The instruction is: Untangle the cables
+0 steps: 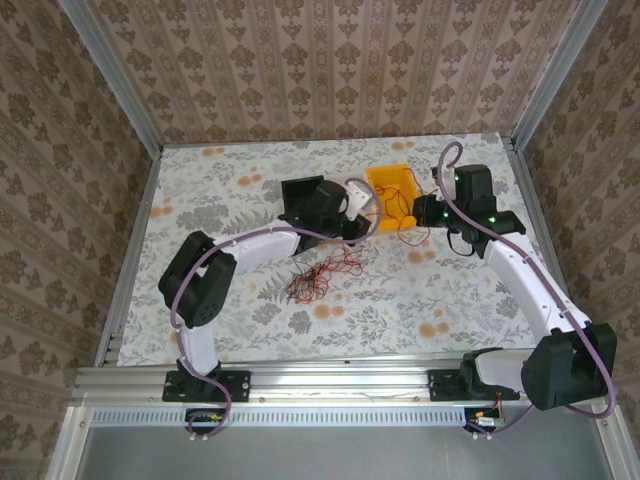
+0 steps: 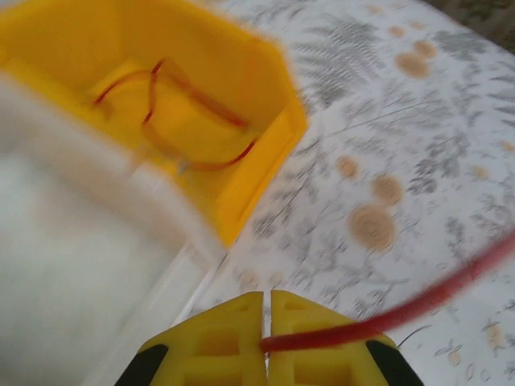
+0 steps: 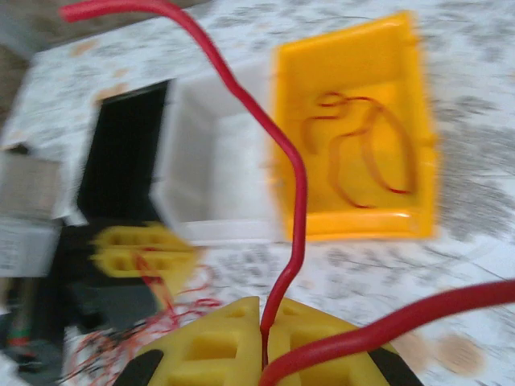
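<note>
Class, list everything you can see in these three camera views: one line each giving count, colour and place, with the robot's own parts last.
wire tangle: one loose heap, red and black, on the table in front of the bins
bin wire: at least one loop, red, inside the yellow bin
held wires: a strand in each gripper, red, above the table
yellow bin: one, yellow, far middle of the table
white bin: one, white, between the yellow and black bins
black bin: one, black, beside the white bin
table: one, floral-patterned cover
arms: two, white and black, purple cables along them
left gripper: one, yellow fingers, shut on a red wire
right gripper: one, yellow fingers, shut on a red wire
</note>
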Action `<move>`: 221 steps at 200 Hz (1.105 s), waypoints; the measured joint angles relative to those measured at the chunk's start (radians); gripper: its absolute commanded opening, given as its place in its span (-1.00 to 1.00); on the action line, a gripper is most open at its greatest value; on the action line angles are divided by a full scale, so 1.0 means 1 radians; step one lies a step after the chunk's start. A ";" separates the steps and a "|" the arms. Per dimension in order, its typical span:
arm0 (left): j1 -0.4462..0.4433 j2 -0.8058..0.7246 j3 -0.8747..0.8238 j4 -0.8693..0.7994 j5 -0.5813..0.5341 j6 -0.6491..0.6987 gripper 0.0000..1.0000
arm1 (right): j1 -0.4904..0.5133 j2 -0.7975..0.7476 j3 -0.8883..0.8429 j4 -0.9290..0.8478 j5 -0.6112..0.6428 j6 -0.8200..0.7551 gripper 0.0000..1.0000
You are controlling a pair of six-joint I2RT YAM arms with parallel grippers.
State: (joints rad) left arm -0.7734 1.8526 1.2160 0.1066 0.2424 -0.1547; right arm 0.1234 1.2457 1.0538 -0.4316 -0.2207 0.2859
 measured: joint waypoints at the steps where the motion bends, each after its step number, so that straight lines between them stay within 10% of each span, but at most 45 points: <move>1: 0.000 0.000 0.000 0.000 0.000 0.000 -1.00 | -0.002 0.000 0.000 -0.004 0.008 0.002 -0.96; 44: 0.106 -0.126 -0.161 0.049 -0.122 -0.144 -1.00 | -0.071 0.037 0.000 -0.034 0.201 0.076 -0.90; 150: 0.088 -0.167 -0.161 0.095 -0.198 -0.247 -1.00 | 0.052 0.832 0.725 -0.252 0.115 -0.099 -0.86; 221: 0.088 -0.154 -0.146 0.074 -0.198 -0.257 -1.00 | 0.077 1.040 0.922 -0.365 0.114 -0.169 -0.55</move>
State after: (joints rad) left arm -0.6857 1.6989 1.0695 0.1810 0.0444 -0.4122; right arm 0.2001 2.2860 1.9755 -0.7967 -0.1070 0.1169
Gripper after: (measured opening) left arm 0.042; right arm 0.121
